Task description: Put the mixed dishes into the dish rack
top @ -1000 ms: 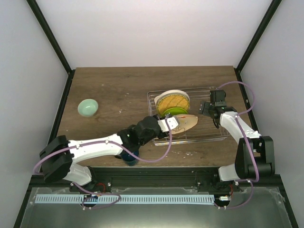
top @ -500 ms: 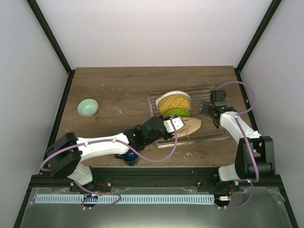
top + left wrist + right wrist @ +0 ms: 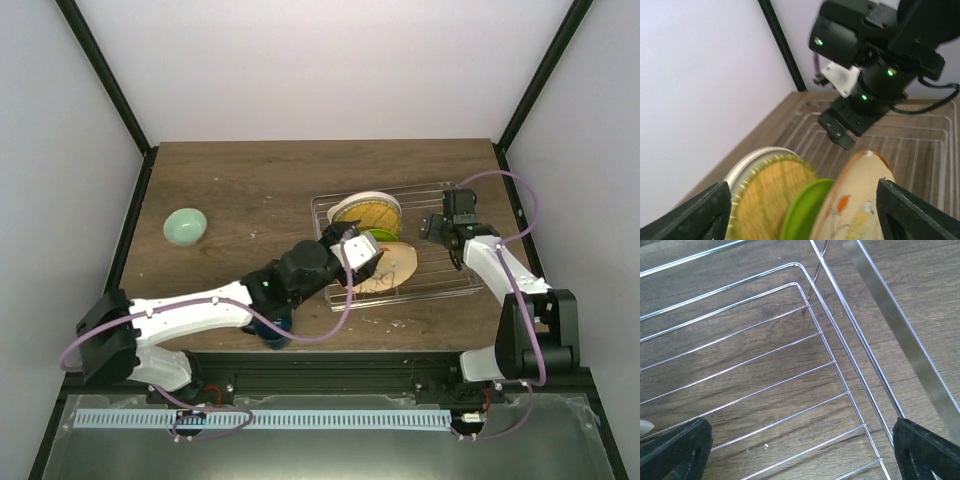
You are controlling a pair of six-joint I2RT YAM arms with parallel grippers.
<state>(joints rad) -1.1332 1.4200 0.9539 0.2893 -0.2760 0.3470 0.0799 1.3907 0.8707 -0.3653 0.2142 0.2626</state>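
Top external view puts the dark blue mug (image 3: 270, 333) nearest, at the front edge of the table (image 3: 240, 180) and half hidden under the left arm. The left gripper (image 3: 362, 262) hangs over the near left end of the dish rack (image 3: 440, 292), jaws spread wide on either side of the tan plate (image 3: 395, 265), though I cannot tell if they touch it. Behind it the lime green plate (image 3: 380, 238), yellow-orange plate (image 3: 370, 215) and cream plate (image 3: 355, 200) stand on edge in the rack, the mint bowl (image 3: 185, 225) sits well apart on the table's left, and the right gripper (image 3: 436, 228) hovers over the rack's far right, jaws wide and holding nothing.
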